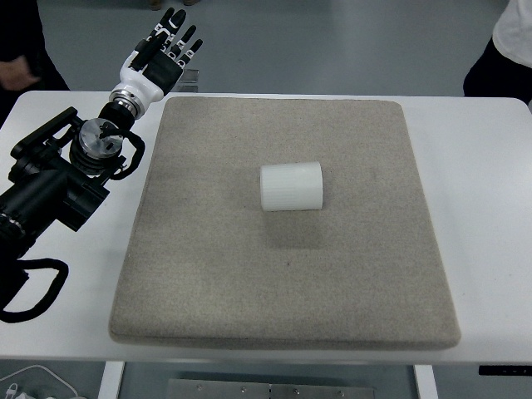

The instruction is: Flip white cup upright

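White cup [291,186] lies sideways, unlabelled, on the mat [208,274]; left hand [162,54] splayed, empty.

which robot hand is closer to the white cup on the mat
Left. The left robot hand hovers past the grey felt mat's far left corner, apart from the ribbed white cup; the right is out of view.

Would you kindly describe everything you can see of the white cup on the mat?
The white cup is a plain cylinder with faint ribbing along its wall, matte like paper or plastic. It lies on its side near the middle of the grey mat, its axis running left to right; I cannot tell which end is the mouth. Only the mat touches it. The left robot hand is far off, beyond the mat's far left corner.
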Controlling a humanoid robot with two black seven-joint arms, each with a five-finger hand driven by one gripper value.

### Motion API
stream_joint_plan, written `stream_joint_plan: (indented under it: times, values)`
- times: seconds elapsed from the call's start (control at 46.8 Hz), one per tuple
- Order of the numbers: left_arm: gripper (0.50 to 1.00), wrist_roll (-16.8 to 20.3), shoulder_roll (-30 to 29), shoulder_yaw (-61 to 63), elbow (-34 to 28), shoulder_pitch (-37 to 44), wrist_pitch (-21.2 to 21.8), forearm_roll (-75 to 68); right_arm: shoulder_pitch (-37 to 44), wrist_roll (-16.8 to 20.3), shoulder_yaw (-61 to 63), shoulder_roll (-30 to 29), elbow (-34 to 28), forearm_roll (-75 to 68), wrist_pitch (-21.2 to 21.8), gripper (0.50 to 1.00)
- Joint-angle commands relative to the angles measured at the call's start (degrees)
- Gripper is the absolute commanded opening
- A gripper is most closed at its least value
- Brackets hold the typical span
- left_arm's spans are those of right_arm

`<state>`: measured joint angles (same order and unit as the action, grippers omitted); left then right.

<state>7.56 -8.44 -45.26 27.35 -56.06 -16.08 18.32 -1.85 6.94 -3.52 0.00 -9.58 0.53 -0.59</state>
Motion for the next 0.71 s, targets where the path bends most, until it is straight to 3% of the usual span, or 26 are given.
stream_joint_plan:
  times: [0.0,0.684]
  values:
    - [0.999,0.0,0.0,0.0,0.0,-0.1,-0.1,-0.1,0.0,0.0,0.0,0.0,0.0,0.0,0.1,0.930]
    - [0.996,-0.4,0.0,1.2,-1.7,-1.9,-2.1,-0.9,0.0,0.0,0.0,0.0,0.0,0.0,0.0,0.930]
